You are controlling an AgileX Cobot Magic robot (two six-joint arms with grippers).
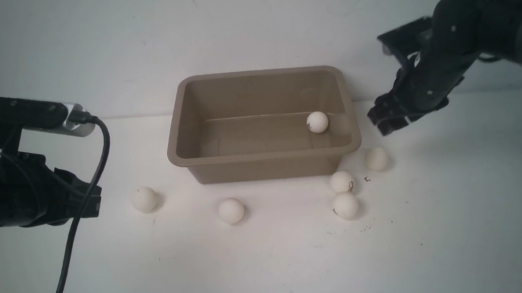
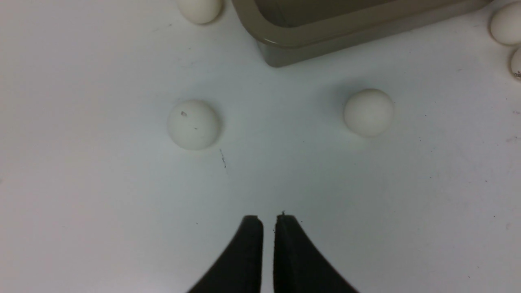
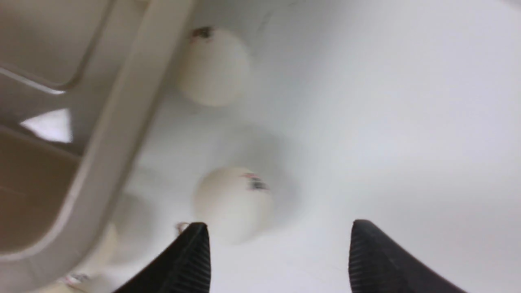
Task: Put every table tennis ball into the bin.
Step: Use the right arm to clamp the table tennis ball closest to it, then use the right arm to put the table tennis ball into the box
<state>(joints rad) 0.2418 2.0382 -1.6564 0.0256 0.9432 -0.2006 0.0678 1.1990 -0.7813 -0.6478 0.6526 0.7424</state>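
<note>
The taupe bin (image 1: 261, 157) stands mid-table with one table tennis ball (image 1: 317, 122) inside, near its right wall. Several balls lie on the table: two in front left (image 1: 144, 199) (image 1: 231, 210), a pair at the front right corner (image 1: 342, 182) (image 1: 346, 205), and one further right (image 1: 376, 158). My right gripper (image 1: 390, 121) hangs open just above that last ball. In the right wrist view a marked ball (image 3: 232, 201) lies just ahead of the open gripper (image 3: 281, 228), beside the bin rim (image 3: 122, 122). My left gripper (image 2: 268, 219) is shut and empty, short of two balls (image 2: 194, 124) (image 2: 368, 112).
The left wrist view shows the bin's corner (image 2: 285, 44), another ball (image 2: 199, 8) beside it and two more at the frame edge (image 2: 506, 22) (image 2: 517, 63). A black cable (image 1: 89, 191) hangs from my left arm. Small dark specks (image 1: 367, 179) dot the white table.
</note>
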